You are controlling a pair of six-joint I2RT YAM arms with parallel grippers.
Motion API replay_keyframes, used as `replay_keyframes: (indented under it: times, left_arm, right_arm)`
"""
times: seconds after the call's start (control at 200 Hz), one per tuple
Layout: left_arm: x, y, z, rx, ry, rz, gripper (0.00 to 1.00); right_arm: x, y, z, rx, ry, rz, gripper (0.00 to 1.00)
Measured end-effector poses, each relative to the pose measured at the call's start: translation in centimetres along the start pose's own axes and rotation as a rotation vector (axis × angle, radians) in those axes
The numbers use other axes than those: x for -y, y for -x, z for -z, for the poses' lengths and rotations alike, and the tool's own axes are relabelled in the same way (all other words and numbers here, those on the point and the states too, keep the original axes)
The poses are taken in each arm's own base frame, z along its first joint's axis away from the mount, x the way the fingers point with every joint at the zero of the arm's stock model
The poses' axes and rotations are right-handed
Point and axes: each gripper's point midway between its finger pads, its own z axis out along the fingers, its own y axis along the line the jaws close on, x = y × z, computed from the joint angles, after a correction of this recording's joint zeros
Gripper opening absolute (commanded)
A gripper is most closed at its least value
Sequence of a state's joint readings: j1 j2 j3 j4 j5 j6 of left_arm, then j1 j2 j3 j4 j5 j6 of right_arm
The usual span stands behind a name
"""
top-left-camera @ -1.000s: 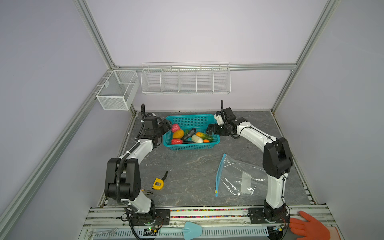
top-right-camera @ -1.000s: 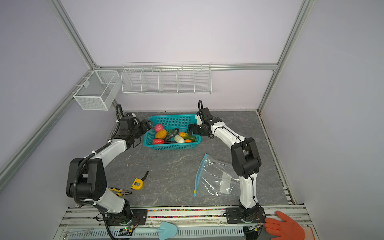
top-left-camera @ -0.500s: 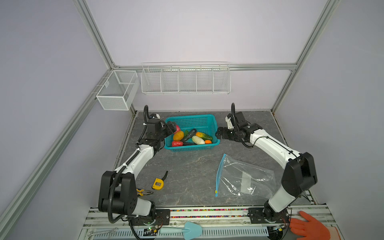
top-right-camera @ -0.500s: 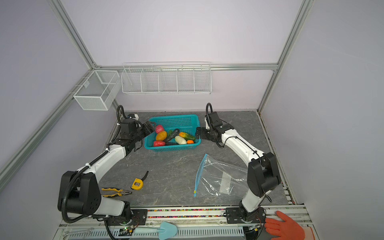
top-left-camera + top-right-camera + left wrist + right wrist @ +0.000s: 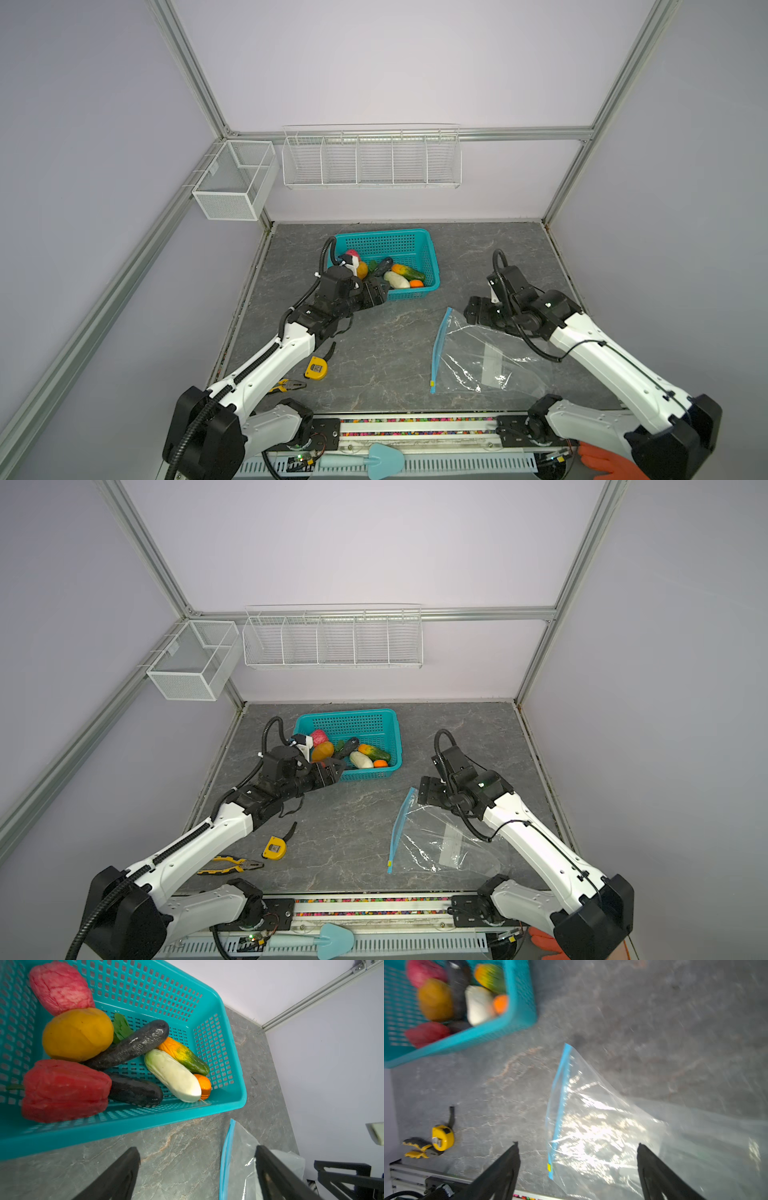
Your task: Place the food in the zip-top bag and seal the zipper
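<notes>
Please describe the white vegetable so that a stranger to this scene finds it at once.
On the table stands a teal basket of toy food. The white vegetable lies near its front right corner. It is the only white piece, long and rounded, beside a small orange one.

This is a robotics lab cell, boxed in like a test booth. In both top views, bare lilac wall panels (image 5: 395,62) sit in aluminium frame posts (image 5: 195,79) that run from the upper corners down to a grey marbled tabletop (image 5: 386,353). Along the bottom edge, a white-and-black left arm (image 5: 266,365) and right arm (image 5: 611,361) are bolted to a metal rail (image 5: 415,427) with exposed wiring. A white wire rack (image 5: 372,158) and a mesh box (image 5: 232,183) hang at centre and centre left. The props are stand-ins: toy food (image 5: 397,279) in a teal basket (image 5: 432,257), with a tape measure (image 5: 316,368) and pliers (image 5: 286,385) at lower left. An orange glove (image 5: 606,461) shows at the lower right corner.
</notes>
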State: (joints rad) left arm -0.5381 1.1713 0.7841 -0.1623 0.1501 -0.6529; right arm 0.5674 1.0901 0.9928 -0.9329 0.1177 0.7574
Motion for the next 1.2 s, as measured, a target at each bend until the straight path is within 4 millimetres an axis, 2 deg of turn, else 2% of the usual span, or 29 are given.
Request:
replay_keyframes:
  times: [0.135, 0.23, 0.365, 0.575, 0.745, 1.03, 1.2]
  left_arm:
    - [-0.2, 0.0, -0.8, 0.001, 0.0, 0.013, 0.87]
    - [-0.3, -0.1, -1.4, -0.003, 0.002, 0.018, 0.87]
    - [-0.6, -0.3, -1.9, -0.013, 0.01, 0.022, 0.87]
    - [-0.6, -0.3, -1.9, -0.01, 0.007, 0.023, 0.87]
    - [-0.3, 0.0, -1.8, 0.005, -0.005, 0.024, 0.87]
    - [-1.0, -0.8, -2.0, -0.012, 0.005, 0.027, 0.87]
    - [-0.9, -1.1, -2.0, -0.018, -0.005, 0.03, 0.87]
  right_arm:
    - [3.3, -3.1, 0.1, -0.021, -0.045, -0.112, 0.88]
    - [5.2, -5.3, -0.8, -0.047, -0.078, -0.186, 0.88]
    - [6.8, -6.6, -2.2, -0.076, -0.141, -0.221, 0.89]
    - [4.9, -4.4, -3.5, 0.009, -0.046, -0.135, 0.89]
    - [6.2, -4.0, -4.2, 0.071, -0.055, -0.151, 0.89]
    - [7.4, -0.9, -5.0, 0.153, -0.057, -0.223, 0.89]
    - [7.6, 0.3, -5.8, 0.184, -0.054, -0.208, 0.89]
